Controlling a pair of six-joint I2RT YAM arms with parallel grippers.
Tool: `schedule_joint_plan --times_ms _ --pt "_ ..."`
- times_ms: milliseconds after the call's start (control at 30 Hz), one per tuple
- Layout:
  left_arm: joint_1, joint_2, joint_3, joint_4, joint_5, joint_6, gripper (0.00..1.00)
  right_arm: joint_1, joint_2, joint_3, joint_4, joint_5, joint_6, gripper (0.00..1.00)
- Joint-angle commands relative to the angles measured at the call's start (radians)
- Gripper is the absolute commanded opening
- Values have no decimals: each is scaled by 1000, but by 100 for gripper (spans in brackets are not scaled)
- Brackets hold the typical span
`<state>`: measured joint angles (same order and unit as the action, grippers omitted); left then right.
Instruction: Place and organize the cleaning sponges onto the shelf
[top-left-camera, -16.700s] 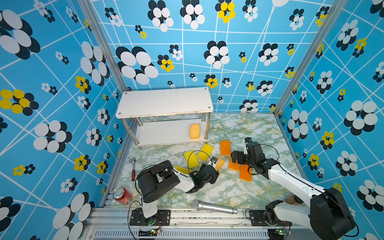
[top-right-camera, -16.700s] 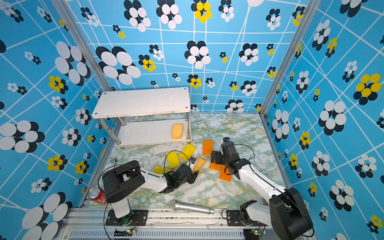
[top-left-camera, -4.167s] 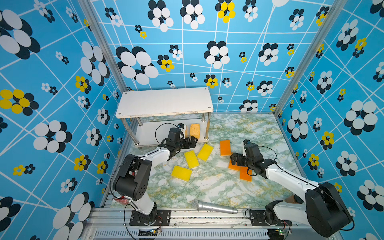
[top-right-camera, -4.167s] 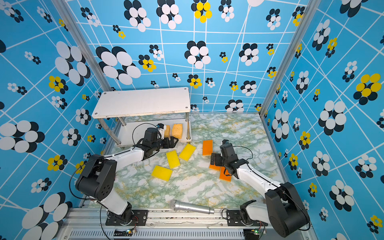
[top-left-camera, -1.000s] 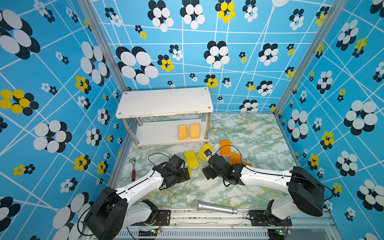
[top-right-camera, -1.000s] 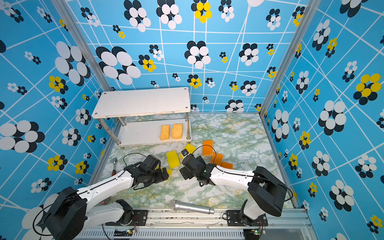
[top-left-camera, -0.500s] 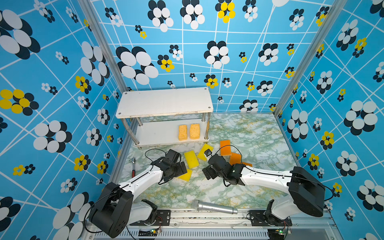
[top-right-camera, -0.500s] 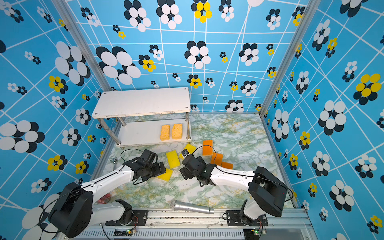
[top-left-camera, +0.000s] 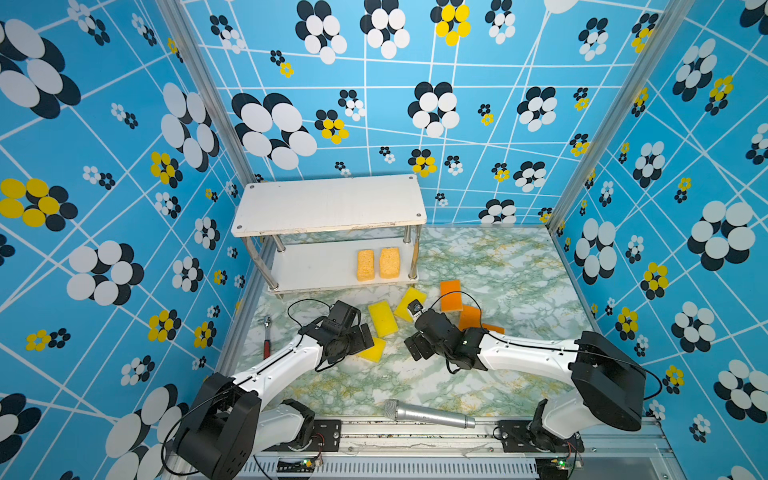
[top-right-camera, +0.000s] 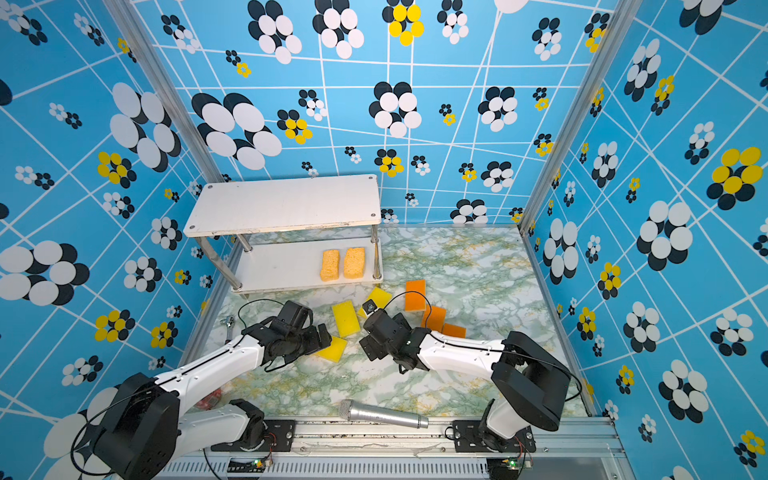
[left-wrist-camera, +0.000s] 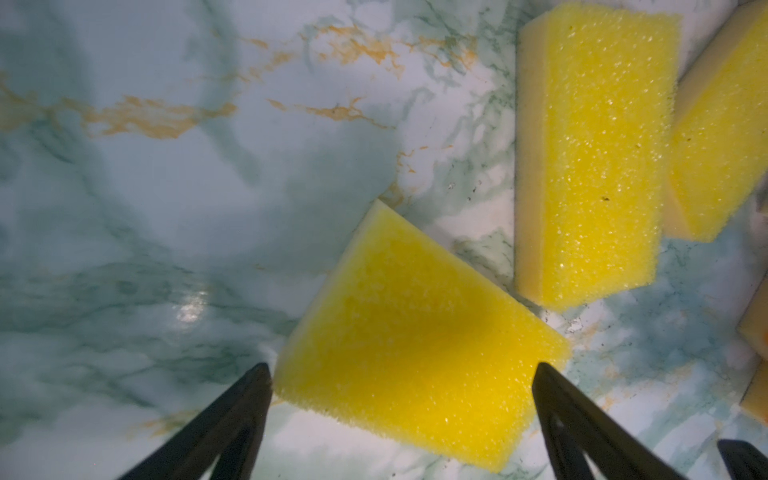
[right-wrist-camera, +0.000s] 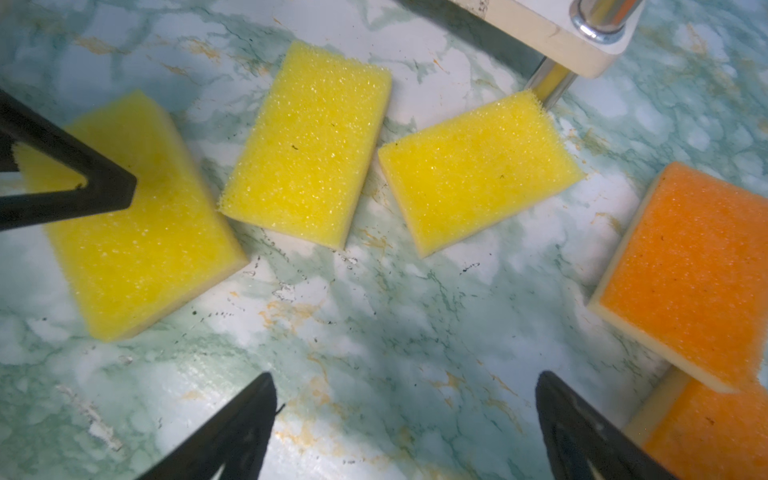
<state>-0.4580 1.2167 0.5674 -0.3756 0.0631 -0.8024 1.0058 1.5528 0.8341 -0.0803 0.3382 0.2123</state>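
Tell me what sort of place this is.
Probably a robot test cell, not a home: two arms bolted to an aluminium rail, printed flower walls closing in a marble-print tabletop, with a microphone as prop.

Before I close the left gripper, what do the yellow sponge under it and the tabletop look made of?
Yellow sponge: open-cell foam, matte, judging by fine pores and fuzzy edges. Tabletop: likely smooth, glossy marble-print film or laminate; it reflects a light spot.
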Motion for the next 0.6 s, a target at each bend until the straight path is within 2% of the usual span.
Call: schedule_joint_plan --times_ms 0,267,567 --pt "9 23 12 40 -5 -11 99 -1 46 43 -35 -21 -8 99" --pt "9 103 83 92 7 10 99 28 140 100 -18 -66 12 99" --pt "10 163 145 95 2 46 99 30 188 124 -7 -59 10 99"
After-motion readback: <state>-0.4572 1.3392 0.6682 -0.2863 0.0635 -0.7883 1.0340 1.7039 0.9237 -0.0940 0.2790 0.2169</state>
